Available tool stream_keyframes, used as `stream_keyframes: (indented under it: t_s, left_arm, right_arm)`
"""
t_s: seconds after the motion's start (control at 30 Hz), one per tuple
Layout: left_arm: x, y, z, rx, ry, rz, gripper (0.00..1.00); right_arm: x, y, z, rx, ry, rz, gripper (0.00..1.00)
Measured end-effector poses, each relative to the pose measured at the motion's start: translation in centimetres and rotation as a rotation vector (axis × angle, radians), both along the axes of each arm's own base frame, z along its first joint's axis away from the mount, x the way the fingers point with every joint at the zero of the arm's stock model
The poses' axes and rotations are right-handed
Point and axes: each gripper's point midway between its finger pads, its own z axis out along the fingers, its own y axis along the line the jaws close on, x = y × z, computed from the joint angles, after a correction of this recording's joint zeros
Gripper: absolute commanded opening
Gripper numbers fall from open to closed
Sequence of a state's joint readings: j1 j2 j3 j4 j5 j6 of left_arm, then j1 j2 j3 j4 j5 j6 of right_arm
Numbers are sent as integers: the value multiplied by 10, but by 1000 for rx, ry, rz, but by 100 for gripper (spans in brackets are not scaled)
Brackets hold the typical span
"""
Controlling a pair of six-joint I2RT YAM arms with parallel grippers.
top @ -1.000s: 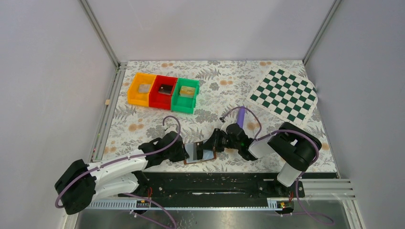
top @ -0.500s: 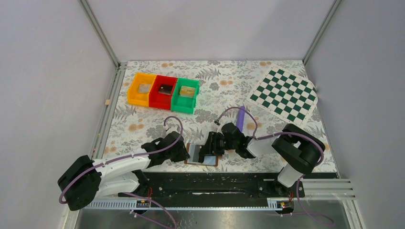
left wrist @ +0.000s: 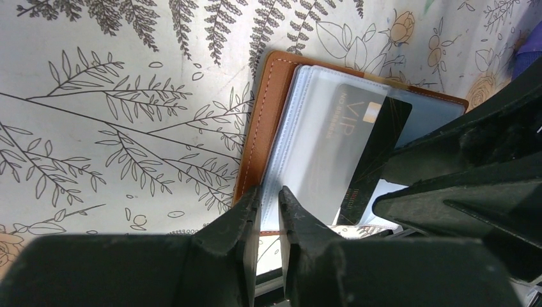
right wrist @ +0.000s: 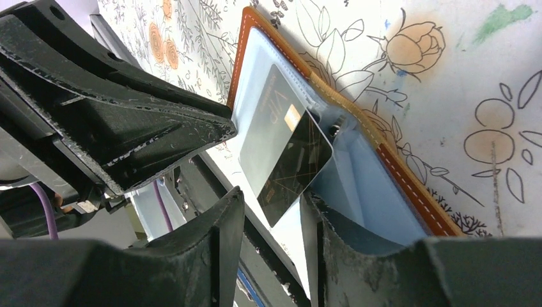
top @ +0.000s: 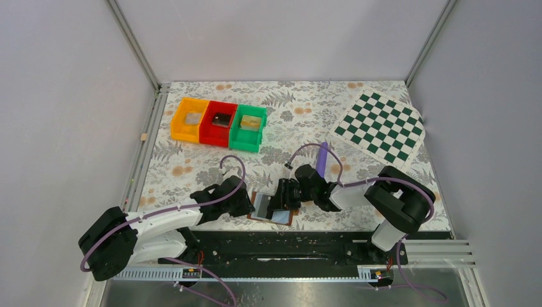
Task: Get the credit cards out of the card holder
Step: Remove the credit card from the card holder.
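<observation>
The small flat brown leather-like card holder (top: 263, 206) is lying open on the floral-patterned surface (top: 287, 121), in the lower middle of the top view, between the two arms. Its pale blue-grey inner panels are facing up. A black card (left wrist: 377, 125) with the letters VIP is sticking partly out of a clear plastic sleeve (left wrist: 307, 160) of the holder, leaning towards the right side of the left wrist view. The left gripper (left wrist: 268, 195) is coming in from the bottom of that view. Its fingers are almost together and are pinching the near edge of the card holder. The right gripper (right wrist: 271, 197) is showing at the bottom of the right wrist view, at the free corner of the black card. Its fingers are a little apart with the card corner between them, and I cannot tell whether they are pressing it.
</observation>
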State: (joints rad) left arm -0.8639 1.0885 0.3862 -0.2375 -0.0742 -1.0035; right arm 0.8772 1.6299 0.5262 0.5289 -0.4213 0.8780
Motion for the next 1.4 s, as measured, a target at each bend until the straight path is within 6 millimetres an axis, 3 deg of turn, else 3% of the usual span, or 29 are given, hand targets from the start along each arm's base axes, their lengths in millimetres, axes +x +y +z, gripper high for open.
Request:
stream_keyframes:
  t_s: [0.13, 0.4, 0.47, 0.53, 0.6, 0.9, 1.4]
  left_arm:
    - [0, 0, 0, 0, 0, 0, 17]
    - [0, 0, 0, 0, 0, 0, 16]
    - [0, 0, 0, 0, 0, 0, 16]
    - [1, -1, 0, -3, -2, 0, 16]
    - [1, -1, 0, -4, -2, -1, 16]
    - [1, -1, 0, -3, -2, 0, 16]
    - [3, -4, 0, 0, 4, 6, 17]
  right_arm:
    - [1, 3, -2, 10, 20, -16, 45]
    - [6, 6, 0, 22, 34, -55, 32]
    - [6, 7, 2, 33, 36, -64, 25]
    - [8, 9, 3, 44, 39, -76, 8]
    - [9, 10, 2, 53, 50, -89, 0]
    - [9, 9, 5, 74, 71, -121, 0]
    - [13, -29, 23, 0, 13, -130, 0]
